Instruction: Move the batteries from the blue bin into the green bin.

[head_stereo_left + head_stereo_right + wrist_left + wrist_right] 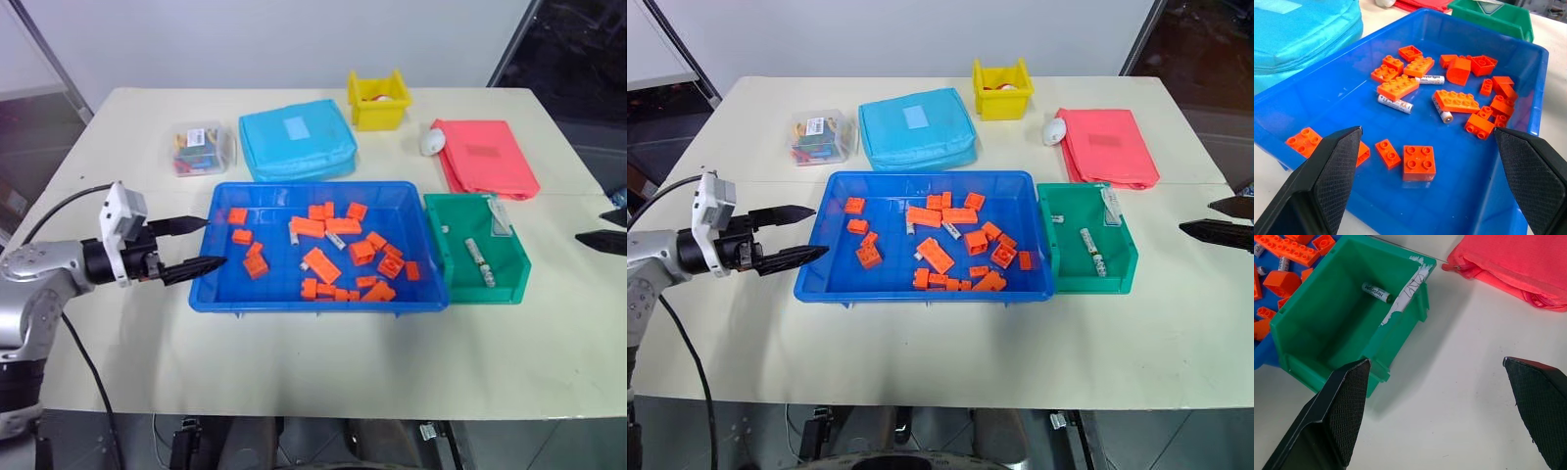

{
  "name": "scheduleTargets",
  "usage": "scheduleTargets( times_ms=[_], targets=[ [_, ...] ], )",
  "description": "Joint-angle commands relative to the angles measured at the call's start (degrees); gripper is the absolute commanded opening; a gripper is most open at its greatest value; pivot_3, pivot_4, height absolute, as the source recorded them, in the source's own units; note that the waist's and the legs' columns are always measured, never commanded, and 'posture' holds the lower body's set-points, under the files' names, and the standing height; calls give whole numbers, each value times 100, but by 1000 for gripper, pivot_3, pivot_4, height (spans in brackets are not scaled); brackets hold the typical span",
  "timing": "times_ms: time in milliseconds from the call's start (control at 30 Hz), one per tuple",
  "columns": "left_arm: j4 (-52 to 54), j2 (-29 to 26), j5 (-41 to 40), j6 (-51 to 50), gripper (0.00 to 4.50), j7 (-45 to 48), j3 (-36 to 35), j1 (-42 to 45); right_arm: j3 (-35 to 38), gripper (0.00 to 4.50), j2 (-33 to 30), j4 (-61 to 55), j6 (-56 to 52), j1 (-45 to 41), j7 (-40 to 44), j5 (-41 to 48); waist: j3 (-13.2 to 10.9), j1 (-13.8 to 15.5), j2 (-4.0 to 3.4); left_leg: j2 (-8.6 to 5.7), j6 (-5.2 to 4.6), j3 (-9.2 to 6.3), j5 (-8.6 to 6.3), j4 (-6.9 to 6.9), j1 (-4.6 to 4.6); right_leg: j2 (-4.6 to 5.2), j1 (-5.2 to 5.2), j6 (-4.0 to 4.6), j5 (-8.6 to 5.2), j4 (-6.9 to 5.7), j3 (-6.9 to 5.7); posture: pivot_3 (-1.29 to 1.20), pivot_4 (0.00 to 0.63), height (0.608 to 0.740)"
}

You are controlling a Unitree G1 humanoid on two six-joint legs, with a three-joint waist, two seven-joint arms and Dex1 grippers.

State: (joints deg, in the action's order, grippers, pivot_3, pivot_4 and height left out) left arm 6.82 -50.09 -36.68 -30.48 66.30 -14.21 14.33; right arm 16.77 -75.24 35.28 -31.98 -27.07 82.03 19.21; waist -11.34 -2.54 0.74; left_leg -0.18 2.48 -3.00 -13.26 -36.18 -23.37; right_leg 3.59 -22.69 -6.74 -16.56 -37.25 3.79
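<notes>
The blue bin (pixel 318 302) sits mid-table and holds many orange blocks (pixel 321 264). Among them lie silver batteries (pixel 1395 104), one near the middle (pixel 336 241) and another half under a long block (pixel 1442 113). To its right stands the green bin (pixel 490 291) with batteries (pixel 477 257) on its floor, one seen up close (pixel 1376 292). My left gripper (pixel 211 242) hovers open just outside the blue bin's left wall, pointing into it. My right gripper (pixel 1197 216) is open and empty over the table, right of the green bin.
Behind the blue bin lie a light-blue zippered pouch (pixel 297 140), a clear box of coloured pieces (pixel 201 149), a yellow bin (pixel 378 100), a white oval object (pixel 432 142) and a red pouch (pixel 485 157). Bare tabletop runs along the front.
</notes>
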Motion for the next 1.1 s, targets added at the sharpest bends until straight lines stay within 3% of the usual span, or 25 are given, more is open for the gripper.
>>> scheduleTargets(
  times_ms=[33, 1100],
  targets=[
    [31, -77, 15, 58, 4500, 31, -48, 108, 197, 4460, -146, -10, 68, -51, -35, 71, 0, -1, 0, 0, 0, 0, 0, 0, 0, 0, 0, 0, 0, 0, 0, 0, 150, 740],
    [-45, -56, 118, 188, 4500, -48, -132, 179, -84, 4460, 84, -99, 184, -433, -422, -3, 0, -1, 0, 0, 0, 0, 0, -3, 0, 0, 0, 0, 0, -5, 0, 0, 150, 740]
  ],
)
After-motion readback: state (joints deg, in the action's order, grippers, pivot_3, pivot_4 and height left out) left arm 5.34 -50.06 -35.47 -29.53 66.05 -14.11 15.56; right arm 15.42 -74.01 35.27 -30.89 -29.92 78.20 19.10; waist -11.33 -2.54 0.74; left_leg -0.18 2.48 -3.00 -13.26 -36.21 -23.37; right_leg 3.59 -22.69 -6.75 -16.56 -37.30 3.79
